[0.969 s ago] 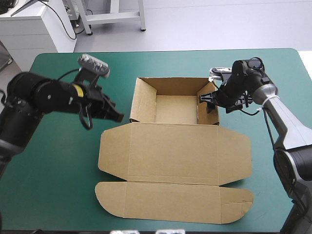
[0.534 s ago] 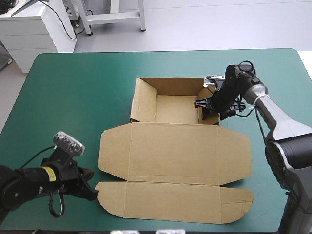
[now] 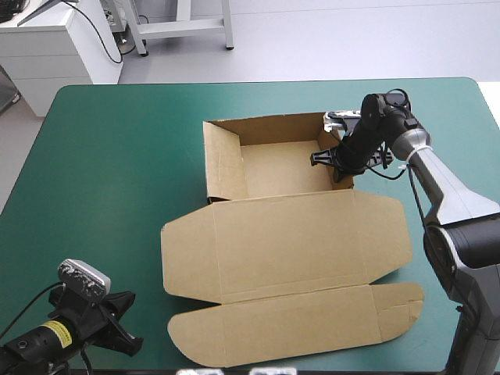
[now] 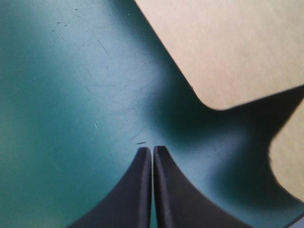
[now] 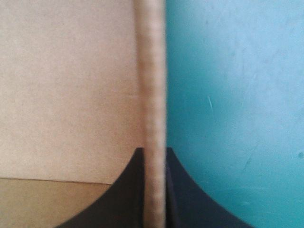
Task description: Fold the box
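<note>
— How far along?
— By the table's point(image 3: 109, 156) near-left corner, the left gripper point(image 4: 152, 148) is pressed together, empty. The box point(image 3: 291, 234) is mid-table: lid point(image 3: 297, 269) flat, untucked; tray point(image 3: 281, 168) walls up beyond. The right gripper point(image 3: 334, 162) clamps the right wall point(image 5: 153, 95).
— Changed?
— The box swung slightly, and the left gripper retreated.

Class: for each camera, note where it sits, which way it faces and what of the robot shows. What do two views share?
High view: above and behind the robot, facing forward and down at the table and box; left arm and right arm show.
Left wrist view: above the left gripper, looking past shut fingers at table and box flaps.
Right wrist view: above the right gripper, its fingers shut on the box's wall.
Shared: the high view shows that wall too.
</note>
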Available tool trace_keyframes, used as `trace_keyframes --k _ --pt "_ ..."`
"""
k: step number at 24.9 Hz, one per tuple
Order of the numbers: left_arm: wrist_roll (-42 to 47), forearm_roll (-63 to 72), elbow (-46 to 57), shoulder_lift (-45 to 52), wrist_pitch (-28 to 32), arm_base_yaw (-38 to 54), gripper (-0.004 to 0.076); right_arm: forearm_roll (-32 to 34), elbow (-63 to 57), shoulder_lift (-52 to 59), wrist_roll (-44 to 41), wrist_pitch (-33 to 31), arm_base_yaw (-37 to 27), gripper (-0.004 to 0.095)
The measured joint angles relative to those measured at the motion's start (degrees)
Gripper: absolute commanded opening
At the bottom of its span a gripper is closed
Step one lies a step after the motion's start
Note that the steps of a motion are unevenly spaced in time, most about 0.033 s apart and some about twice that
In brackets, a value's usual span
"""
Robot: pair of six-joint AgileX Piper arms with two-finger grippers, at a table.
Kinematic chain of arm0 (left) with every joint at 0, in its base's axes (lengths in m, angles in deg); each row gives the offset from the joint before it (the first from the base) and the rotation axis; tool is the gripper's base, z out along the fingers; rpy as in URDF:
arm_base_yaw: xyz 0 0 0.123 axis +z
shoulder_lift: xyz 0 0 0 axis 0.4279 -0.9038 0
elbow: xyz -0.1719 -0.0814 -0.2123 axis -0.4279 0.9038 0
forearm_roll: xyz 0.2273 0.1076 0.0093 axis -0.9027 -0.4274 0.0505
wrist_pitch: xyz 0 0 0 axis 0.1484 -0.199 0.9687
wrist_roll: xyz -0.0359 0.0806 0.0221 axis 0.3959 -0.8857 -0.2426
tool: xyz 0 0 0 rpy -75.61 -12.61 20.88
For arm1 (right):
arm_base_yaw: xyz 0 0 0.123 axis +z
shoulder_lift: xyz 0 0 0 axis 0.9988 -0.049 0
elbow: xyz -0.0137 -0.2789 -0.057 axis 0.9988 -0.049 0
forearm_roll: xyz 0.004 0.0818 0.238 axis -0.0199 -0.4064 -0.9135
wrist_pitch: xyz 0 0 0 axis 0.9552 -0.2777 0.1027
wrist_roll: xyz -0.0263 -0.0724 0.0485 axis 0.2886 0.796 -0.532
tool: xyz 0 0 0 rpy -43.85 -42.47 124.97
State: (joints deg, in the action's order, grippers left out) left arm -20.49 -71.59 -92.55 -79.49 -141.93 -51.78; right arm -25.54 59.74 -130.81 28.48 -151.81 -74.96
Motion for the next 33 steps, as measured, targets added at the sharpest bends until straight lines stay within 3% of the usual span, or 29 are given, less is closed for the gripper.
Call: trace_keyframes --k 4,7,12,15,20,27,31,33 --pt "0.00 -0.17 0.44 0.48 0.06 0.00 -0.0008 8.53 11.31 0.38 1.67 -0.16 -1.54 -0.0021" --pt "0.00 -0.63 0.44 0.48 0.18 0.00 -0.0008 14.04 15.37 1.38 1.67 -0.49 -8.09 -0.0021" --pt "0.06 -1.25 0.44 0.53 0.40 0.00 -0.0008 16.32 15.87 1.46 2.12 -0.77 -22.32 -0.0021" --pt "0.06 -1.54 0.44 0.53 0.40 0.00 -0.0008 16.16 15.87 0.90 4.91 -0.77 -26.25 0.0002" --pt "0.06 -2.36 0.44 0.53 0.66 0.00 -0.0008 15.67 15.87 -1.41 10.02 -0.77 -30.66 0.0161" --pt "0.06 -3.25 0.44 0.53 0.77 0.00 -0.0008 10.92 15.87 -3.60 11.06 -0.64 -33.39 0.0614" --pt "0.06 -3.67 0.44 0.53 1.01 0.00 -0.0008 10.92 15.89 -4.06 11.20 -0.64 -33.39 0.0617" --pt "0.06 -3.67 0.44 0.53 1.29 0.00 -0.0008 12.90 15.95 -4.06 10.47 -0.60 -33.39 0.0517"
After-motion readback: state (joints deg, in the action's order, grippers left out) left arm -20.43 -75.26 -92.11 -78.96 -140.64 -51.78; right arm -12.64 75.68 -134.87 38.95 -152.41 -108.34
